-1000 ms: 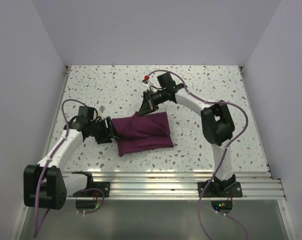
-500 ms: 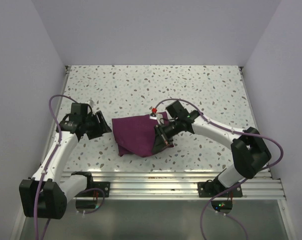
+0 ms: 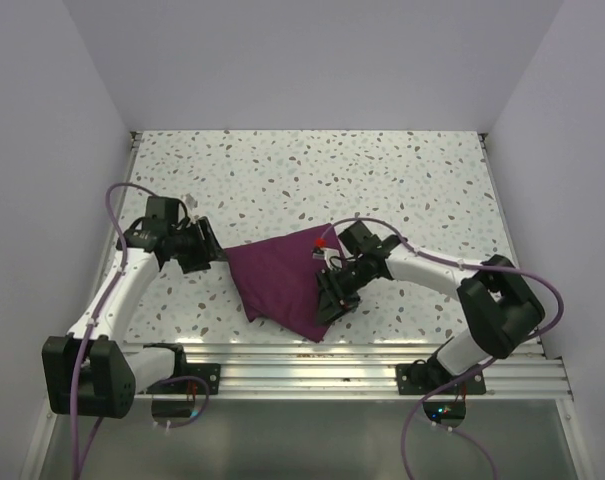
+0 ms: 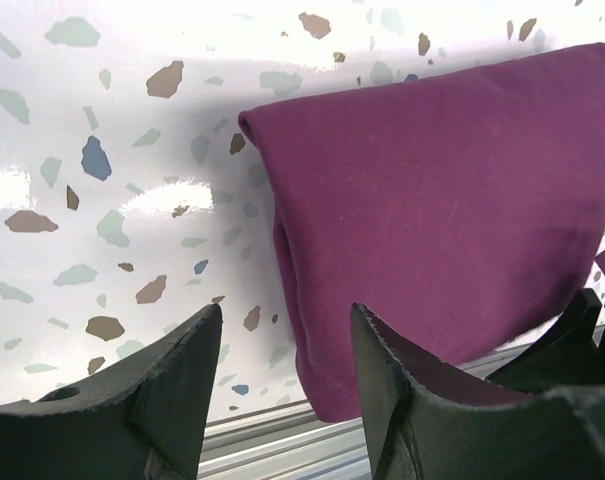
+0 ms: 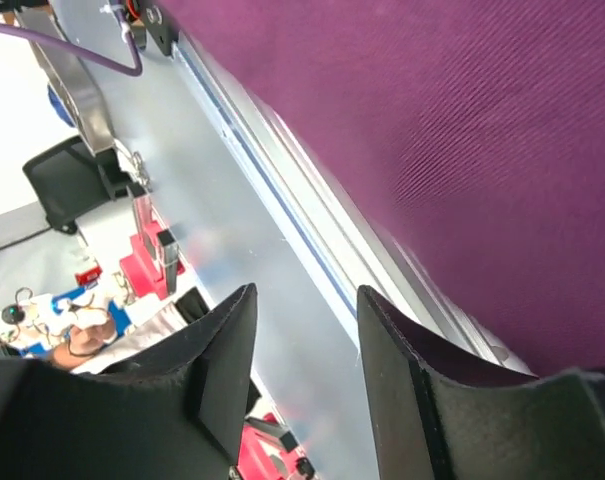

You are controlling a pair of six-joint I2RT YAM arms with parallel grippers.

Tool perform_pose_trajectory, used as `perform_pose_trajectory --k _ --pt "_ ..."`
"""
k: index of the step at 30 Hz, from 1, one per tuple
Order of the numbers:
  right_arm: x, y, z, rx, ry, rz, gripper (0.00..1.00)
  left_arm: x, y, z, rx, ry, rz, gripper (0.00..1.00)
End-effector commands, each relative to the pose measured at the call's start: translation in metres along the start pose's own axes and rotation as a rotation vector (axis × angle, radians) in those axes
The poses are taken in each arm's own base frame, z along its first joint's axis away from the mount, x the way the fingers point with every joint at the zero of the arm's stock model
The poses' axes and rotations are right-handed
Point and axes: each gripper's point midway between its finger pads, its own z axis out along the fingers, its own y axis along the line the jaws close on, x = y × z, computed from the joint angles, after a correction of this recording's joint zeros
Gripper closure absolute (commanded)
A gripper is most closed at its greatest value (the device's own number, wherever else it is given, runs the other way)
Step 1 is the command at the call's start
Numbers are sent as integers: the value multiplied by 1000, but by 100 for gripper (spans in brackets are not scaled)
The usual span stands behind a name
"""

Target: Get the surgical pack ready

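The surgical pack (image 3: pixel 279 280) is a wrapped purple bundle lying skewed on the speckled table (image 3: pixel 382 180), its near corner close to the front rail. The tray, gauze, packets and instruments are hidden. My left gripper (image 3: pixel 207 256) is open and empty just left of the bundle's left corner. In the left wrist view the bundle (image 4: pixel 432 190) lies ahead and to the right of the open left gripper (image 4: pixel 287 335). My right gripper (image 3: pixel 330 298) is open, low at the bundle's right edge. In the right wrist view the cloth (image 5: pixel 462 110) fills the upper right, beside the open right gripper (image 5: pixel 307 305).
A ribbed metal rail (image 3: pixel 312 355) runs along the table's near edge, right below the bundle's near corner; it also shows in the left wrist view (image 4: pixel 252 440). White walls close in the left, far and right sides. Purple cables loop from both arms.
The right gripper came from above the bundle's far edge down to its right side. The bundle turned and slid toward the front rail. The left gripper drew back left, off the cloth.
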Motion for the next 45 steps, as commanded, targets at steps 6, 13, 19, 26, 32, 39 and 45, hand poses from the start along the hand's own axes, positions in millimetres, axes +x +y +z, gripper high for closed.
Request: perform_pose_trajectory --k 6,13,19,26,32,39,45 --pt "-44 -28 -72 319 -302 143 81 -11 -9 -9 28 -4 55 58" --pt "-30 -86 -84 486 -368 393 100 7 -2 9 23 93 3 96" --pt "-28 -95 -53 358 -437 545 100 -8 -3 -3 -6 12 2 79" --pt "-60 -96 -29 198 -500 602 100 -15 -12 -12 30 -39 42 64" --pt "-114 -83 -22 90 -508 603 100 -16 -17 -17 12 -81 108 57" --pt "-220 -65 -44 113 -536 476 100 -6 -36 -19 -6 -99 140 54" --pt "-237 -106 -73 222 -509 526 80 7 -64 -22 -55 -96 230 48"
